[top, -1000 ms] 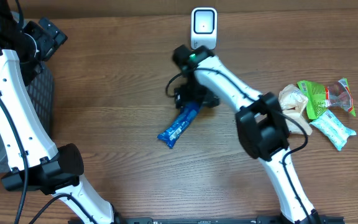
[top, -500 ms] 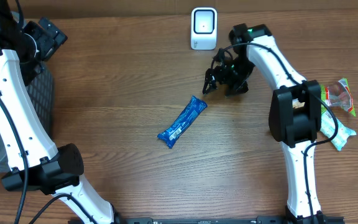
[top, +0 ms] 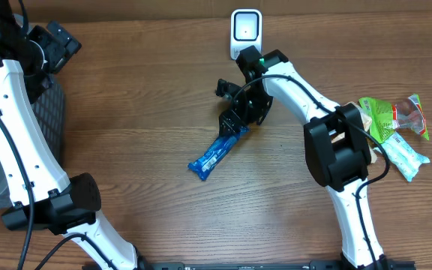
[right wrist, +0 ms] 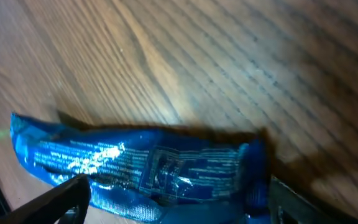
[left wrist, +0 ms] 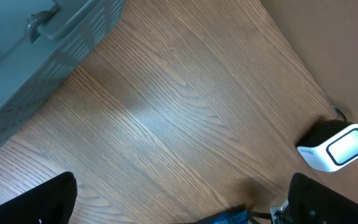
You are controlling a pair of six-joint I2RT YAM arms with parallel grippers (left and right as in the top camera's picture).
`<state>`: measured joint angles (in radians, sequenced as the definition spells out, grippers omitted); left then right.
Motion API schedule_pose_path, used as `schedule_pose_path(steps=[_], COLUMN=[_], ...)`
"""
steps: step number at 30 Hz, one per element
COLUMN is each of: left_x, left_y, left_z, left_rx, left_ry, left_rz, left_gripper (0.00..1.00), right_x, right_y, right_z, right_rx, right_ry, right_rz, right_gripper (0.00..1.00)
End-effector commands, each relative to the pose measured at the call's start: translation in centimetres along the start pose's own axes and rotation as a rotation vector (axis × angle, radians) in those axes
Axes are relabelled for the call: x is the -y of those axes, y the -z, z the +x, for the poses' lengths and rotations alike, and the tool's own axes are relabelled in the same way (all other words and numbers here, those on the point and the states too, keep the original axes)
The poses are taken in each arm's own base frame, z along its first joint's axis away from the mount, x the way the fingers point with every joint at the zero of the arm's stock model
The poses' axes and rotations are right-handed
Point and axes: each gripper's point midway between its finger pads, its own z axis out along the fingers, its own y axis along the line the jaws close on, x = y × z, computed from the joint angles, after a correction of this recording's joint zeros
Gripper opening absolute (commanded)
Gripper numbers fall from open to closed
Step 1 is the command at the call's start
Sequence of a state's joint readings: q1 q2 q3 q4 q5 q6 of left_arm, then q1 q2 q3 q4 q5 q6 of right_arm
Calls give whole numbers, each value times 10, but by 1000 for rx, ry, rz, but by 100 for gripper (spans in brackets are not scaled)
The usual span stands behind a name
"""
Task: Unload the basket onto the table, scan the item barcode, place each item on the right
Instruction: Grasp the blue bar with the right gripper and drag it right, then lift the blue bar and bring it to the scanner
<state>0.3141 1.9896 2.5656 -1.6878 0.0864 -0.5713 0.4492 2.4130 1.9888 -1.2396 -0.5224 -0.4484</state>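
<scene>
- Left gripper hangs over the 10 o'clock corner of the brown wood-grain table. Its two black fingertips are spread wide at the lower edges of its own wrist view, with nothing between them.
- Below and beside it, at the table's 9 o'clock edge, stands a grey plastic basket with mesh walls. The left wrist view shows its ribbed side filling the 10 o'clock corner.
- Near the middle of the table lies the long blue foil snack packet with white print, flat on the wood. Its long axis runs from 7 o'clock to 1 o'clock.
- Right gripper is down over the packet's 1 o'clock end. In the right wrist view its dark fingers stand well apart, one at each lower corner, and the packet stretches across the space in front of them. Whether either finger touches the foil I cannot tell.
- At 12 o'clock from that gripper, near the table's far edge, a small white barcode scanner with a glassy window stands upright. The left wrist view catches it at 4 o'clock.
- At the table's 3 o'clock side a cluster of other wrapped snacks lies close together: a beige bag, a green pouch, and a pale blue-white packet.
</scene>
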Motion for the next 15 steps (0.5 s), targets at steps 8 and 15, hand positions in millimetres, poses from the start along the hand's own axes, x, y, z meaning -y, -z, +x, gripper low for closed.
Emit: schedule_pose_path(steps=[8,15], left_x=[5,5], left_y=[14,14], left_z=[3,3], left_rx=[25,25], left_ry=[-3,-3], left_rz=[26,26], left_gripper=[100,100], right_x=[14,4], right_y=[-14,-27], right_z=[40,62], right_rx=[-102,-152], right_ry=[-58,-166], right_rz=[-18,-86], right_gripper=[57,57])
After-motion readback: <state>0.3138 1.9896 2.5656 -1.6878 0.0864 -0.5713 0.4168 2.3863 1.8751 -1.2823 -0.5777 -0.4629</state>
